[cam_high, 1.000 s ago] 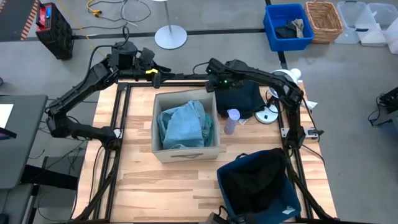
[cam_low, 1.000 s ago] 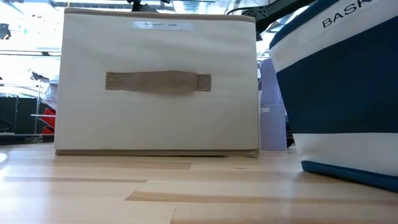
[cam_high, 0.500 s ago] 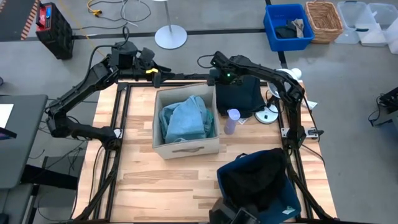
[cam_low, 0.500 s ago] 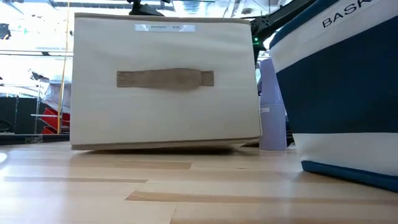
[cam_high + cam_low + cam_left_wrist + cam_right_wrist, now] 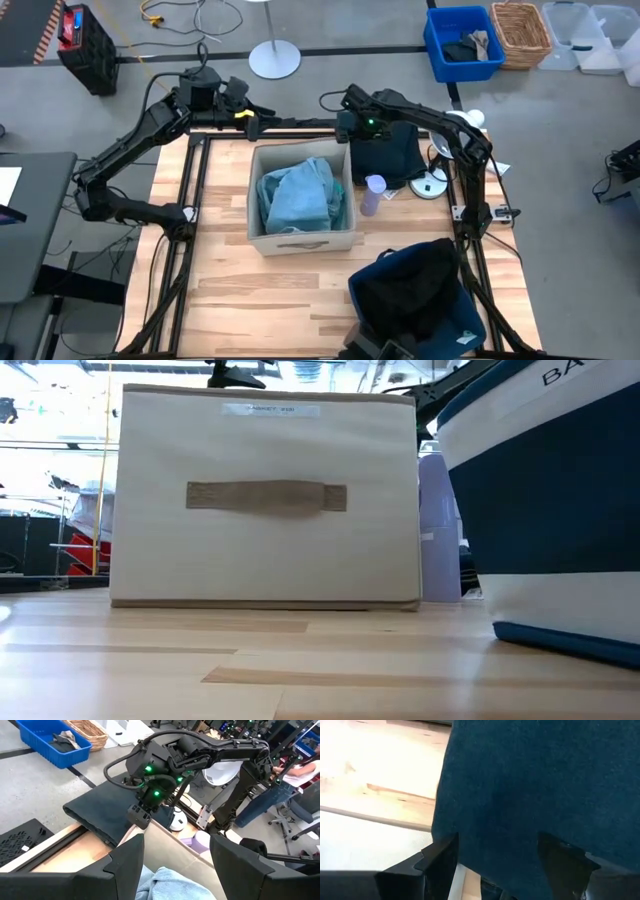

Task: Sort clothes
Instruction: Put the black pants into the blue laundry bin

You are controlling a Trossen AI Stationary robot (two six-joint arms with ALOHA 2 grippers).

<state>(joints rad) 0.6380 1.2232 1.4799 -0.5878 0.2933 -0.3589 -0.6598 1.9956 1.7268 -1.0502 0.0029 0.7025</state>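
Overhead, the right gripper (image 5: 346,122) hung with fingers apart above the dark garment (image 5: 385,155) at the far right, apparently poised to take it. The left gripper (image 5: 250,124), likewise apart, waited beyond the beige box (image 5: 300,238) holding the turquoise garment (image 5: 297,193).

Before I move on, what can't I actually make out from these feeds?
- Beige box contents: low view, its front wall hides them.
- Anything under the turquoise garment: high view, it covers the box floor.
- Navy bin contents: high view, only dark fabric shows.
- Right gripper contact with the dark garment: high view too small; right wrist view filled by cloth.
- Left gripper: open, empty.
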